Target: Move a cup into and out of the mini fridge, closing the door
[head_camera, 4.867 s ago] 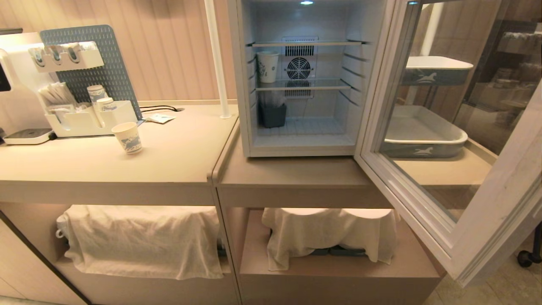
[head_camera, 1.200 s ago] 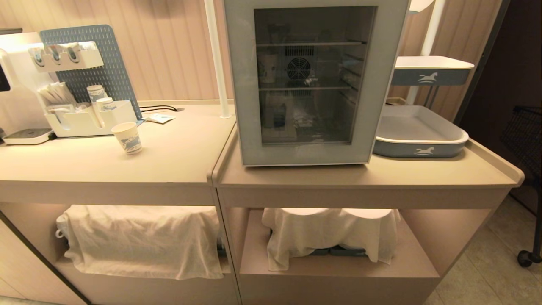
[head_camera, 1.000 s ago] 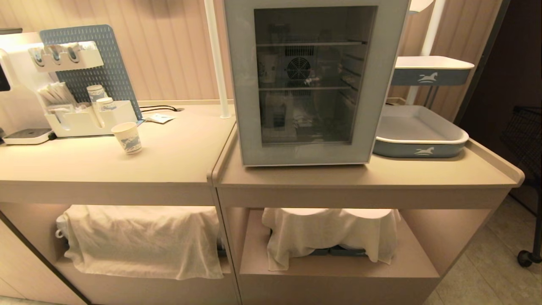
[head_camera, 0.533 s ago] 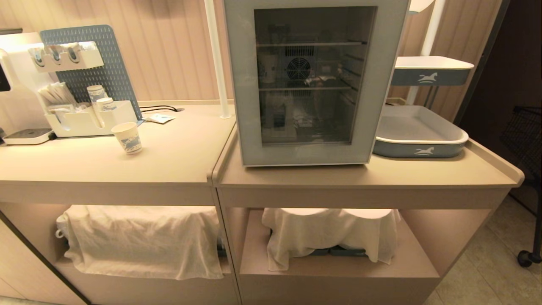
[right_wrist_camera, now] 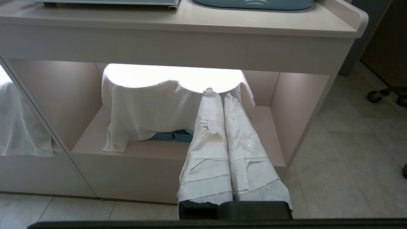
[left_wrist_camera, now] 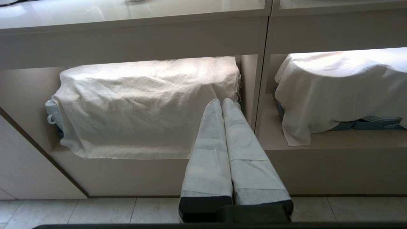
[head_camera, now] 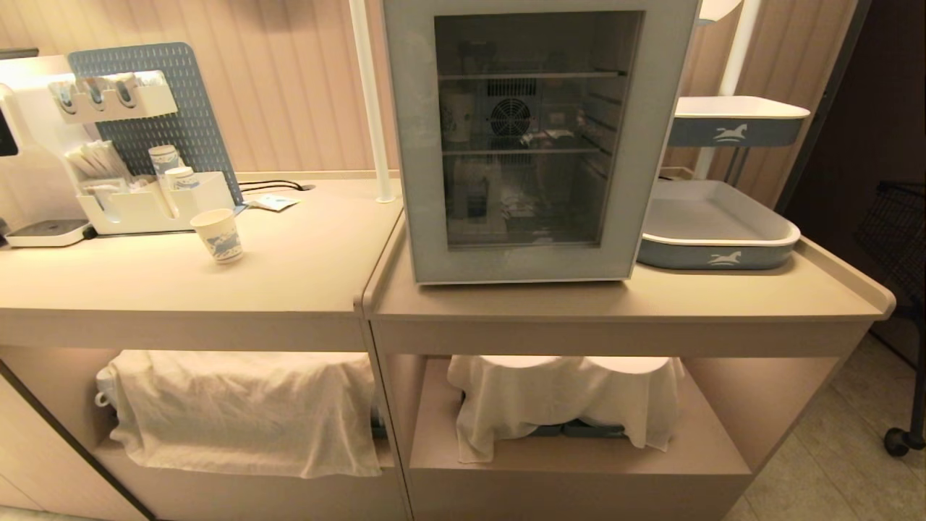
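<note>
Standing alone about midway between the left worktop's (head_camera: 304, 282) front and back edges, the cup (head_camera: 218, 235) is upright, just in front of a white organiser (head_camera: 155, 204) holding stacked cups. Right of it, at the neighbouring worktop's left end, the mini fridge (head_camera: 539, 137) has the door (head_camera: 644, 145) closed; through the dark glass a second pale cup on the middle shelf is only faintly visible. A grey tray (head_camera: 716, 231) sits beside the fridge. Neither arm shows from the head. Below worktop level, the left end effector (left_wrist_camera: 222, 103) faces a white cloth (left_wrist_camera: 146, 105), fingers pressed together, empty; what the cloth covers is hidden. The right end effector (right_wrist_camera: 217, 94) is likewise closed and empty.
</note>
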### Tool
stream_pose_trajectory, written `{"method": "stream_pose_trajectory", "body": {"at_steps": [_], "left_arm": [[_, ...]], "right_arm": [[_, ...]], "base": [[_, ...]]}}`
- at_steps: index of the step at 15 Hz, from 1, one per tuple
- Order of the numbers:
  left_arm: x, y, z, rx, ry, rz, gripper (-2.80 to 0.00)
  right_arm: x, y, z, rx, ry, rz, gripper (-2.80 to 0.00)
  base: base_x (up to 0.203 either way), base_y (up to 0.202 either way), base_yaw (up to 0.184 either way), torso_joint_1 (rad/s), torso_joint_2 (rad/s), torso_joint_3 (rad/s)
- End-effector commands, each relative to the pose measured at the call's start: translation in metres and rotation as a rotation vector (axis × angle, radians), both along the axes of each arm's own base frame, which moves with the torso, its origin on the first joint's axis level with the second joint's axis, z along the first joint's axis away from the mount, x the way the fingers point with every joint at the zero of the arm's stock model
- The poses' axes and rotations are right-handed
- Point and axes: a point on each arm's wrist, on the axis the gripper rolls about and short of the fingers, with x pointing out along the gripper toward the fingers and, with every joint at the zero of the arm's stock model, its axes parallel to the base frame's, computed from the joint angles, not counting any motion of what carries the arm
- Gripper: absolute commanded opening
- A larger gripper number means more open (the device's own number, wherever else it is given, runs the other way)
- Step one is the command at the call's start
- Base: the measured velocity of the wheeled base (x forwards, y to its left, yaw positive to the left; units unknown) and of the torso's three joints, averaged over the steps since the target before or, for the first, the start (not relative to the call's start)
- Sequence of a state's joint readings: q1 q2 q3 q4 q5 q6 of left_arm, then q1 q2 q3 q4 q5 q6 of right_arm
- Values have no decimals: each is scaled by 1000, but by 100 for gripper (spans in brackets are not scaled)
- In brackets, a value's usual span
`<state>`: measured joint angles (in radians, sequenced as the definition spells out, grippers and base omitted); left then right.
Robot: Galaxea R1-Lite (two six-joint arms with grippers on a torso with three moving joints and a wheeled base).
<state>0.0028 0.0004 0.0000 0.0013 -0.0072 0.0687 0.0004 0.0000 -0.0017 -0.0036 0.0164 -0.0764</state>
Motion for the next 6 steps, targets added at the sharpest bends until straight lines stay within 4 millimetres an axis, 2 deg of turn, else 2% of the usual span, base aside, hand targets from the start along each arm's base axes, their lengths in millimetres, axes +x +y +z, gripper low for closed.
{"method": "stream_pose_trajectory", "body": {"at_steps": [1, 6], "left_arm": [[0, 0, 0, 0, 0, 1, -280], [0, 0, 0, 0, 0, 1, -280]], "right_arm": [[0, 0, 0, 0, 0, 1, -280], [0, 0, 0, 13, 2, -1, -280]], "base": [[0, 0, 0, 0, 0, 0], [0, 0, 0, 0, 0, 0]]}}
